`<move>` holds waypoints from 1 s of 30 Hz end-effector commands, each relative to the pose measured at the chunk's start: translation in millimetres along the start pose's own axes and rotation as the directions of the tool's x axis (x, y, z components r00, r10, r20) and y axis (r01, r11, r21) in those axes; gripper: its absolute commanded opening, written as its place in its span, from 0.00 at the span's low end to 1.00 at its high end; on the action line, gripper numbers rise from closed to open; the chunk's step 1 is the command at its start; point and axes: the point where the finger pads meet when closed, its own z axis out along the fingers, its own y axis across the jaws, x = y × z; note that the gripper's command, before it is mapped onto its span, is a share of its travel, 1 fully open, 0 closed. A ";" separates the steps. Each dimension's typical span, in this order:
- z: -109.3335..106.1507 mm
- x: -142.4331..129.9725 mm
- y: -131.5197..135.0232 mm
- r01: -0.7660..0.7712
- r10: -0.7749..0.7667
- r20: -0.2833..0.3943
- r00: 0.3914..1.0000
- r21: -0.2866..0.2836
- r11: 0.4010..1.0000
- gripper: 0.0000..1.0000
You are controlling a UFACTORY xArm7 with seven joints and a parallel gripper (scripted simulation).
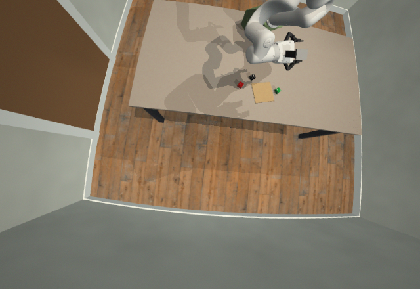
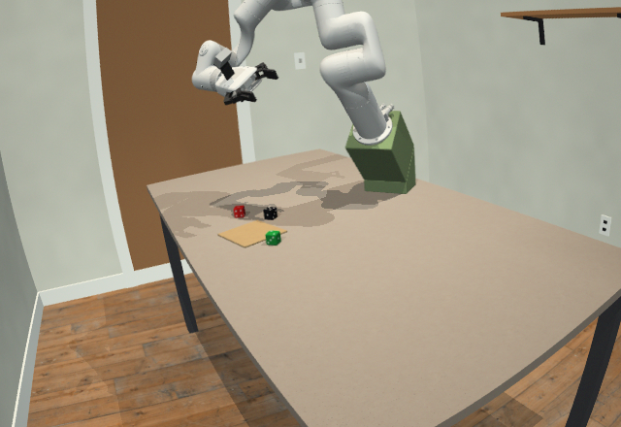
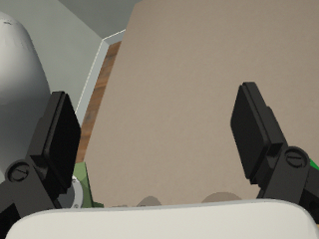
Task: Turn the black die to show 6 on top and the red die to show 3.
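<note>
A tan square mat lies flat on the table. The black die and the red die sit on the bare table just beside the mat, apart from each other. The green die rests at the mat's other edge, touching or just off it. My gripper is open and empty. It hangs high above the table, pointing sideways, well away from the dice. Only a bit of the green die shows in the wrist view.
The arm's green base block stands at the table's back edge. The table has a door behind it and a wall shelf at the upper right.
</note>
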 end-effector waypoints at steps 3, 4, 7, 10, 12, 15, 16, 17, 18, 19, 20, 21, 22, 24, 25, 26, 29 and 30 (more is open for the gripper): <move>-0.6 0.4 0.0 0.001 -0.001 0.001 1.000 -0.002 1.000 1.00; -0.6 0.4 0.0 0.001 -0.001 0.001 1.000 -0.002 1.000 1.00; -0.6 0.4 0.0 0.001 -0.001 0.001 1.000 -0.002 1.000 1.00; -0.6 0.4 0.0 0.001 -0.001 0.001 1.000 -0.002 1.000 1.00; -0.6 0.4 0.0 0.001 -0.001 0.001 1.000 -0.002 1.000 1.00; -0.6 0.4 0.0 0.001 -0.001 0.001 1.000 -0.002 1.000 1.00; -0.6 0.4 0.0 0.001 -0.001 0.001 1.000 -0.002 1.000 1.00; -0.6 0.4 0.0 0.001 -0.001 0.001 1.000 -0.002 1.000 1.00; -0.6 0.4 0.2 0.000 0.000 0.002 1.000 -0.002 1.000 1.00; -0.5 0.2 1.3 -0.005 0.005 0.002 1.000 -0.005 1.000 1.00; -0.4 -0.3 4.1 -0.019 0.019 0.003 1.000 -0.013 1.000 1.00; -0.1 -1.4 9.2 -0.045 0.045 0.005 0.999 -0.028 0.999 1.00; 0.1 -3.2 16.9 -0.083 0.083 0.007 0.997 -0.050 0.995 1.00; 0.2 -8.4 34.9 -0.173 0.175 0.006 0.985 -0.103 0.979 1.00; 0.1 -9.7 38.6 -0.192 0.194 0.006 0.981 -0.115 0.975 1.00; 0.1 -10.3 40.3 -0.201 0.203 0.005 0.979 -0.120 0.972 1.00; -0.8 -16.4 55.6 -0.279 0.283 -0.002 0.959 -0.169 0.945 1.00; -1.6 -20.3 64.0 -0.322 0.327 -0.008 0.945 -0.197 0.926 1.00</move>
